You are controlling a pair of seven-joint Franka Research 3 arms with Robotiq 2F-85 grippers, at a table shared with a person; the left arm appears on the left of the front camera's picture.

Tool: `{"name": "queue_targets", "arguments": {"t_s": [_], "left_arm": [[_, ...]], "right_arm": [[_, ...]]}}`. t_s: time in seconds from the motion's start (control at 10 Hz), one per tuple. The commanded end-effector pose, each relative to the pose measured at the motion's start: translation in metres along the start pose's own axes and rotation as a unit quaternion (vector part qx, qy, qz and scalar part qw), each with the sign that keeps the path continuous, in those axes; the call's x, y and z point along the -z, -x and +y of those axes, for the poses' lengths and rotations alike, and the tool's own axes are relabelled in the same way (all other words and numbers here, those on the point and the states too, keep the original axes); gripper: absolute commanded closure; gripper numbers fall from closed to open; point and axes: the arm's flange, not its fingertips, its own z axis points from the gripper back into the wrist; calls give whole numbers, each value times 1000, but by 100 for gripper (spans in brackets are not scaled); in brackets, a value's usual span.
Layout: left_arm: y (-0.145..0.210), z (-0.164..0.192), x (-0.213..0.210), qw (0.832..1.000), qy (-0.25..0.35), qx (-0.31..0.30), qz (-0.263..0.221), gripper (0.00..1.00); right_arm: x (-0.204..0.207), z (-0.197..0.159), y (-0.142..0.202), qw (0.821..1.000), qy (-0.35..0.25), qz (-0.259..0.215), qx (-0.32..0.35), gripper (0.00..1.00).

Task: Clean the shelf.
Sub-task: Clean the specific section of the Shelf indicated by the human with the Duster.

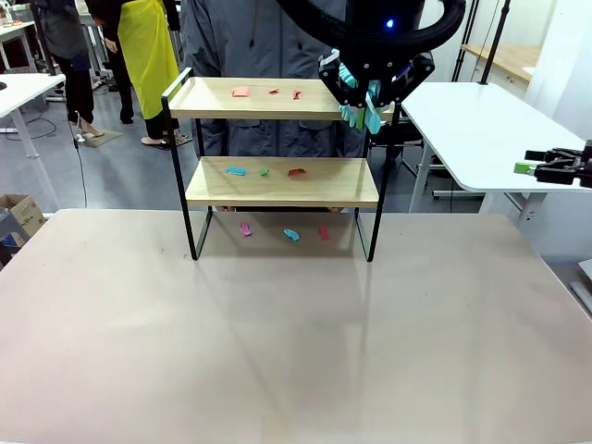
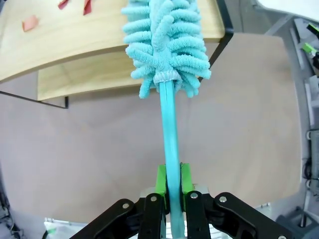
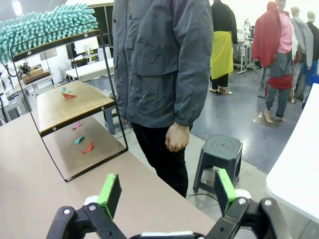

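At the shelf's upper right corner: left gripper [image 1: 363, 97] pinched tight on the thin teal handle of a duster [image 2: 164, 45], with a green pad [image 2: 160, 179] pressed to each side of the stem. The fluffy teal head sits over the right end of the top board. Whether it touches the wood cannot be told.

Right gripper [image 3: 167, 191] is off to the right, well apart from the shelf and near a white side table [image 1: 481, 129]. Its jaws are spread wide with nothing between them.

Shelf [image 1: 277, 109] stands upright at the far middle of the table [image 1: 277, 351]: two light wooden boards in a thin black frame. Scraps [image 1: 274, 92] lie at three levels:
- Top board: three reddish bits near the middle.
- Lower board: a blue, a green and a red bit in a row.
- Tabletop beneath: a pink, a teal and a red bit.

Person [image 3: 159, 59] in a grey jacket stands just behind the shelf, one hand [image 3: 177, 139] hanging loose at the side. A dark stool [image 3: 219, 152] is on the floor beside the person.
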Motion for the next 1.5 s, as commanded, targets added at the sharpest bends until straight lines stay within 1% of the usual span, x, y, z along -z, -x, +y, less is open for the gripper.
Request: {"name": "queue_targets", "arguments": {"t_s": [0.0,0.2,0.3,0.4,0.6,0.7,0.9,1.0,1.1,1.2,1.3,1.4], "left_arm": [[-10,27,-2,1000,-24,4,12,87],[-17,65,3,998,-56,0,25,87],[-17,78,4,997,-68,-3,28,87],[-19,105,5,995,-89,-4,35,87],[-17,147,10,991,-130,-12,36,87],[-15,171,8,987,-155,-21,33,87],[-13,213,-2,977,-210,-37,5,87],[-8,218,-8,971,-237,-24,-21,87],[-6,218,-12,969,-242,-16,-34,87],[-6,215,-18,969,-238,-12,-61,87],[-5,207,-26,978,-194,-3,-81,87],[-11,209,-17,973,-229,-19,-25,87]], "right_arm": [[2,2,-2,1000,-1,0,-1,0],[2,2,-2,1000,-1,0,-1,0],[2,2,-2,1000,-1,0,-1,0],[2,2,-2,1000,-1,0,-1,0],[2,2,-2,1000,-1,0,-1,0],[2,2,-2,1000,-1,0,-1,0],[2,2,-2,1000,-1,0,-1,0],[2,2,-2,1000,-1,0,-1,0],[2,2,-2,1000,-1,0,-1,0],[2,2,-2,1000,-1,0,-1,0],[2,2,-2,1000,-1,0,-1,0],[2,2,-2,1000,-1,0,-1,0]]}}
